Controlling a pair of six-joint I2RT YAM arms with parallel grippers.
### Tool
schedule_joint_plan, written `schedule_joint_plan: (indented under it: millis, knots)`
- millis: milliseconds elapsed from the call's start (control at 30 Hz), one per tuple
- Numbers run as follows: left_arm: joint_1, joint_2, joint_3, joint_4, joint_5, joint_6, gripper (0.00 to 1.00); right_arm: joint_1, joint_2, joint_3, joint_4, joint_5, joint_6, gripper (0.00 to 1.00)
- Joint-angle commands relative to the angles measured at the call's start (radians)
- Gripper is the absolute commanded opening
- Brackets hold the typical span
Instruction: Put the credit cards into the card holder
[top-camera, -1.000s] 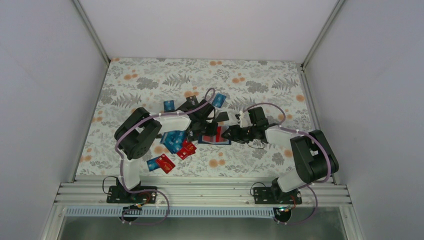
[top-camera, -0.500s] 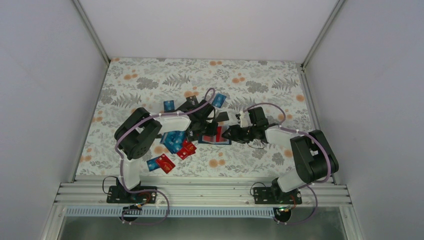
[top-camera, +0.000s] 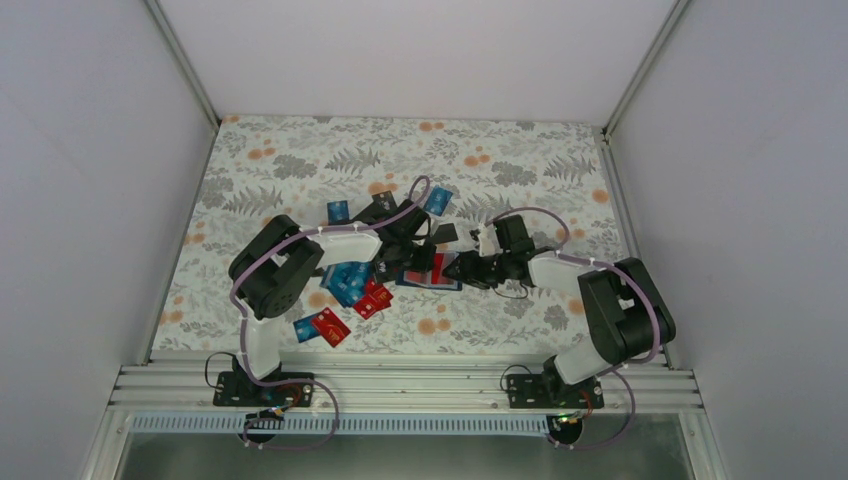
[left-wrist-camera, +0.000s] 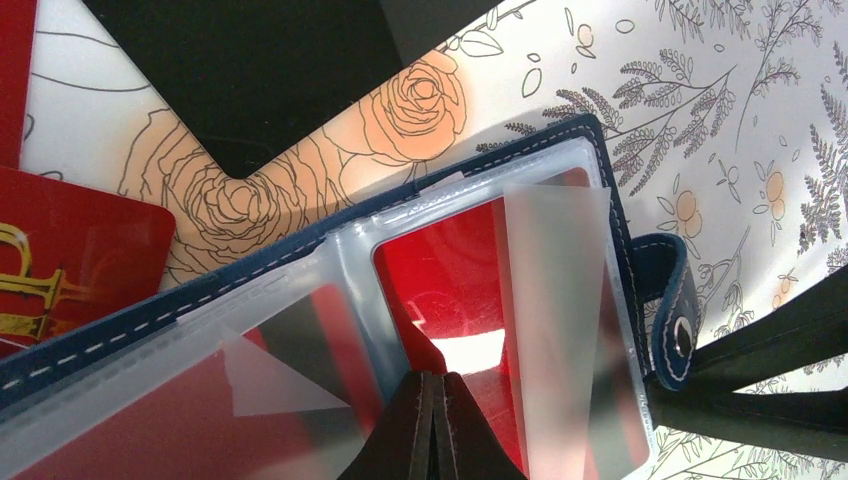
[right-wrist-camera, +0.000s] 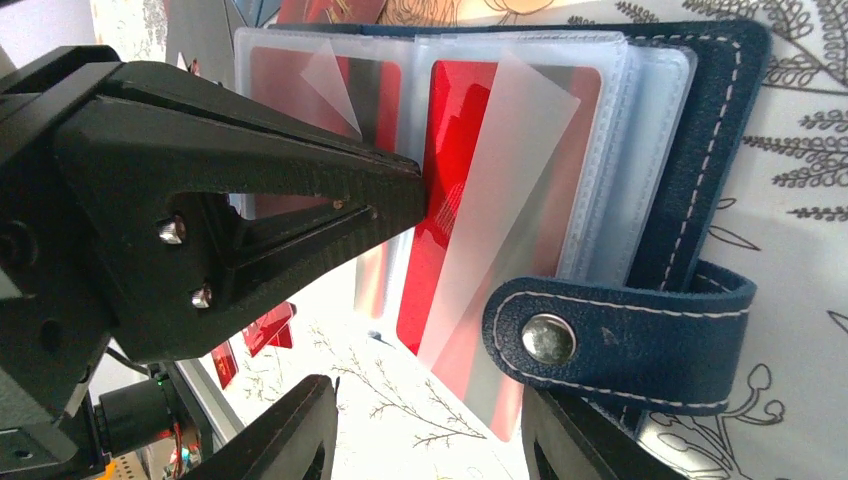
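While the card holder (top-camera: 430, 274) lies open just nearer than the middle of the desk (top-camera: 300, 160), between the two arms, a red card (right-wrist-camera: 455, 200) is seen partly inside one of its clear sleeves, its long axis running front to back, beside the right jaws. The card lies beyond those jaws, which are parted and grasp nothing, with the snap strap (right-wrist-camera: 610, 335) just beside one finger. The left jaws are clenched to a single point and set against the card from the opposite side. The card is only partly inside, so a push deeper into the sleeve is called for. Loose credit cards (top-camera: 345, 285) are scattered beside the left arm (top-camera: 300, 255). Compared with a second earlier, almost nothing is changed; only the right arm is shifted a touch leftward.
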Motion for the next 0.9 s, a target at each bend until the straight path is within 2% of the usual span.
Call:
schedule_joint_plan:
  millis: [0,400,867]
  knots:
    - [-0.004,0.032,-0.03,-0.035,-0.028,-0.01,0.02,0.022,0.019,-0.003,0.025,0.013,0.015,0.49]
    - [-0.006,0.026,-0.037,-0.03,-0.028,-0.011,0.02,0.036,-0.027,0.016,-0.053,0.097,0.013,0.49]
    - [-0.007,0.021,-0.044,-0.024,-0.031,-0.018,0.02,0.056,0.002,0.033,-0.002,0.043,0.032,0.49]
